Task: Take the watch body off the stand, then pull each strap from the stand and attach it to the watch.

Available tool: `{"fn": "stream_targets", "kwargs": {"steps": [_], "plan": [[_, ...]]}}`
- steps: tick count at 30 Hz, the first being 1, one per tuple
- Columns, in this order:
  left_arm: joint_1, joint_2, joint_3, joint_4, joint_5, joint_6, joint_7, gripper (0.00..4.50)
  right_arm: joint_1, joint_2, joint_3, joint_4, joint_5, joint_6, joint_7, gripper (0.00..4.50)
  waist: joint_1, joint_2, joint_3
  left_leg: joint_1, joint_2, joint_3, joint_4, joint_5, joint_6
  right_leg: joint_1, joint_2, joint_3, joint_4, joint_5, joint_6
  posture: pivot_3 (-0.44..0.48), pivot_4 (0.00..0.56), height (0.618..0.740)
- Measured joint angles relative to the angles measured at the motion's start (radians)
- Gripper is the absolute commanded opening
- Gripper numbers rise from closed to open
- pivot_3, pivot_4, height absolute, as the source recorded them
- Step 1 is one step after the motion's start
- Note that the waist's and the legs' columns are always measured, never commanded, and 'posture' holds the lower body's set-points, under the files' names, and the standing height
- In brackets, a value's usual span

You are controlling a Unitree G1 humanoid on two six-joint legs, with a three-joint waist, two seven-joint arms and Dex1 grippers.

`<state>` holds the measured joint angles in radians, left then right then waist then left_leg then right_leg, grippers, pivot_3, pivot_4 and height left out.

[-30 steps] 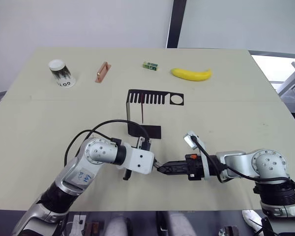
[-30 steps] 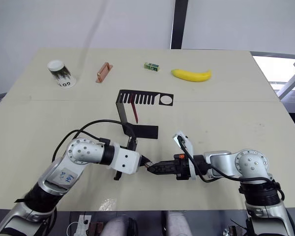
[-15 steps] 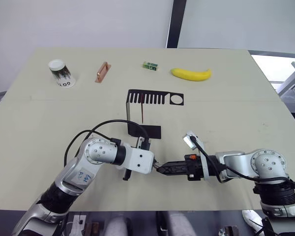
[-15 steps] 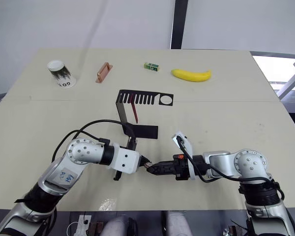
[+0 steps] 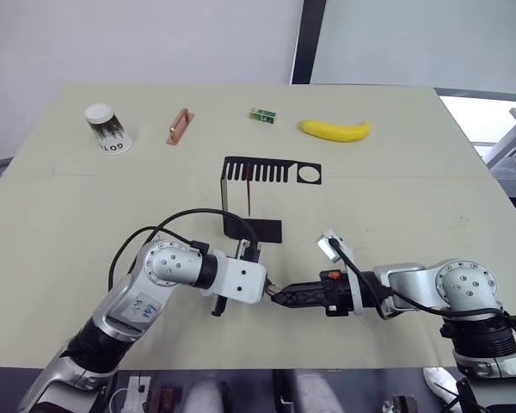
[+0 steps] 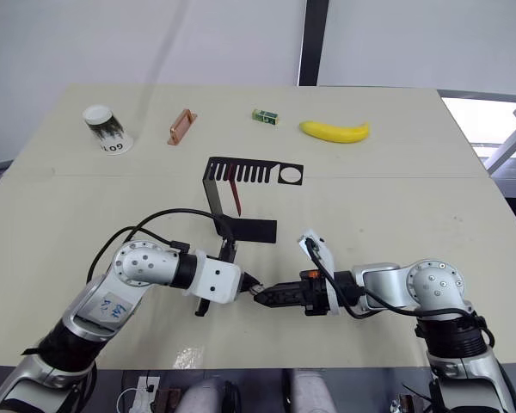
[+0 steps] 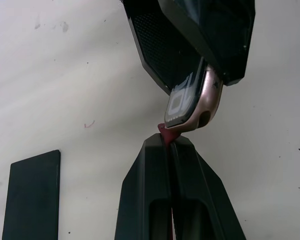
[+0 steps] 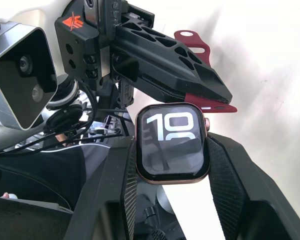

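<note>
My right gripper [image 5: 281,298] is shut on the watch body [image 8: 172,142], whose screen is lit. Tip to tip with it, my left gripper [image 5: 267,286] is shut on a dark red strap [image 8: 203,102]. The strap's end [image 7: 163,130] touches the lower edge of the watch body [image 7: 191,101]. They meet low over the table near its front middle. The black stand [image 5: 272,170] is behind them at the table's centre. A second dark red strap [image 6: 234,191] hangs from its slotted top.
Along the far side lie a paper cup [image 5: 107,127], an orange-brown handle-shaped piece [image 5: 179,126], a small green box [image 5: 261,114] and a banana [image 5: 334,129]. The stand's flat base [image 5: 256,229] sits just behind my left gripper.
Both grippers have edged slightly to the left together and stay tip to tip. The stand and the strap on it have not moved.
</note>
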<state>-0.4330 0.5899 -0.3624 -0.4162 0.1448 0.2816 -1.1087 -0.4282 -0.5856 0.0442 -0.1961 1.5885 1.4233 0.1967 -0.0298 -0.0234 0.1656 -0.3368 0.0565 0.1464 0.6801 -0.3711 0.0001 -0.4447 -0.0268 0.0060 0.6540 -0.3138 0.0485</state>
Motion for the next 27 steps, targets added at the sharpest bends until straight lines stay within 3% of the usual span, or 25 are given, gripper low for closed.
{"fn": "stream_targets", "kwargs": {"steps": [27], "plan": [[-0.001,0.019,0.015,-0.017,-0.031,0.057,-0.018,0.00,-0.018,0.023,0.002,0.008,0.001,0.017,-0.033,1.51,0.000,0.000,0.000,0.000,0.000,0.000,0.000,0.000,0.000,0.000,0.000,0.000,0.000,0.000,0.000,0.000,0.150,0.738]]}}
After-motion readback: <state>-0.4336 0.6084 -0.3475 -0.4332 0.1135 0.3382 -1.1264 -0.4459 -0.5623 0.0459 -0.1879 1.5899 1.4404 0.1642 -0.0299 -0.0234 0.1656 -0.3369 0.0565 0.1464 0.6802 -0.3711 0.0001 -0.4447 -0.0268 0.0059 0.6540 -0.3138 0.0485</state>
